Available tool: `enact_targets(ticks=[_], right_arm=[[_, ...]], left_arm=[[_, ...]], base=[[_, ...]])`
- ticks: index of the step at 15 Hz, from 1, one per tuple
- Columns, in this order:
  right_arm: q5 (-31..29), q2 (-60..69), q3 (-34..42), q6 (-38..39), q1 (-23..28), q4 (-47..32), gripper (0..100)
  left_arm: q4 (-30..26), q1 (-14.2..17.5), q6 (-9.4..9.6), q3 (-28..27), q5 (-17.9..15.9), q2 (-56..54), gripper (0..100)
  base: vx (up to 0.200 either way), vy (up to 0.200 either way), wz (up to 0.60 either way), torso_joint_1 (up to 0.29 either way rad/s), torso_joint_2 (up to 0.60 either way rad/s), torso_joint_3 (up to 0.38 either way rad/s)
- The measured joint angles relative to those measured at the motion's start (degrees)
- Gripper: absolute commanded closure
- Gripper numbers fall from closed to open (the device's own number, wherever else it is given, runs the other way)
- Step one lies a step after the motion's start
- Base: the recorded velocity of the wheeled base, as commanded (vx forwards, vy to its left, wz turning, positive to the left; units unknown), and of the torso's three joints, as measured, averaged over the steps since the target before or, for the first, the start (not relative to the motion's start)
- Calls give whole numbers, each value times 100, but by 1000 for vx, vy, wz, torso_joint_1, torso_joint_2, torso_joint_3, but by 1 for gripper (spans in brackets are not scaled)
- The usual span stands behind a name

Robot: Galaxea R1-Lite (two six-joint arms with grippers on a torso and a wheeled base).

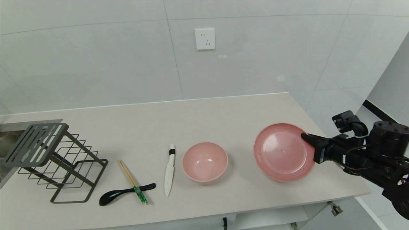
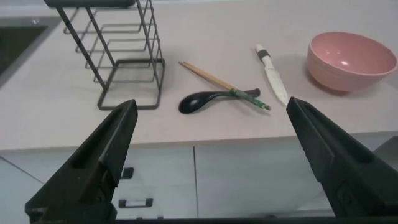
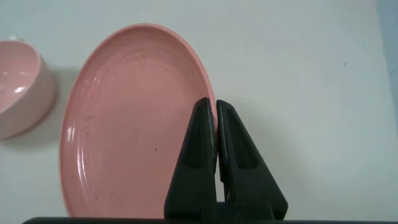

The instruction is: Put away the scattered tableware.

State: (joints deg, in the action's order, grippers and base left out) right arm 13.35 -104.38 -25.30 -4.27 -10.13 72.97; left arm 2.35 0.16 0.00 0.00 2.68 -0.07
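Note:
A pink plate (image 1: 281, 153) (image 3: 130, 124) is held up over the right of the counter, slightly tipped, and my right gripper (image 1: 305, 136) (image 3: 216, 109) is shut on its right rim. A pink bowl (image 1: 204, 161) (image 2: 351, 59) (image 3: 15, 87) stands left of the plate. Further left lie a white knife (image 1: 169, 169) (image 2: 272, 68), wooden chopsticks (image 1: 131, 180) (image 2: 217, 81) and a black spoon (image 1: 121, 193) (image 2: 211, 99) under the chopsticks' green ends. My left gripper (image 2: 211, 104) hangs open off the counter's front edge, holding nothing.
A dark wire dish rack (image 1: 54, 159) (image 2: 124, 50) stands at the counter's left end, beside a sink (image 1: 6, 137). The counter's right edge (image 1: 335, 150) runs just under my right arm. A tiled wall with an outlet (image 1: 204, 38) is behind.

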Motion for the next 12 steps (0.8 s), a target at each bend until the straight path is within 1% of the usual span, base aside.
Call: enact_targets(ticks=[1, 2, 3, 4, 5, 7, 9, 12], right_arm=[[2, 217, 188, 15, 0, 126, 100], [4, 443, 345, 44, 0, 180, 100], [6, 630, 449, 82, 0, 238, 100], [9, 812, 568, 216, -6, 334, 100], [13, 962, 735, 361, -20, 503, 100], [24, 1196, 1061, 449, -32, 618, 100], [24, 1430, 1221, 451, -39, 629, 100], [26, 1714, 1434, 445, -32, 638, 100]], left_arm=[[377, -2, 93, -2, -30, 0, 0], [649, -2, 119, -2, -171, 0, 0], [891, -6, 117, -5, -379, 0, 0], [950, -6, 98, -5, -530, 0, 0], [991, -9, 60, -101, -790, 5, 0], [794, -37, 33, -407, -1089, 67, 0], [612, -100, 38, -818, -1304, 335, 0], [536, -173, 87, -1345, -1563, 1206, 0]], base=[[0, 0, 0, 0, 0, 0], [0, 0, 0, 0, 0, 0], [0, 0, 0, 0, 0, 0], [0, 0, 0, 0, 0, 0], [0, 0, 0, 0, 0, 0], [0, 0, 0, 0, 0, 0], [0, 0, 0, 0, 0, 0], [0, 0, 0, 0, 0, 0]])
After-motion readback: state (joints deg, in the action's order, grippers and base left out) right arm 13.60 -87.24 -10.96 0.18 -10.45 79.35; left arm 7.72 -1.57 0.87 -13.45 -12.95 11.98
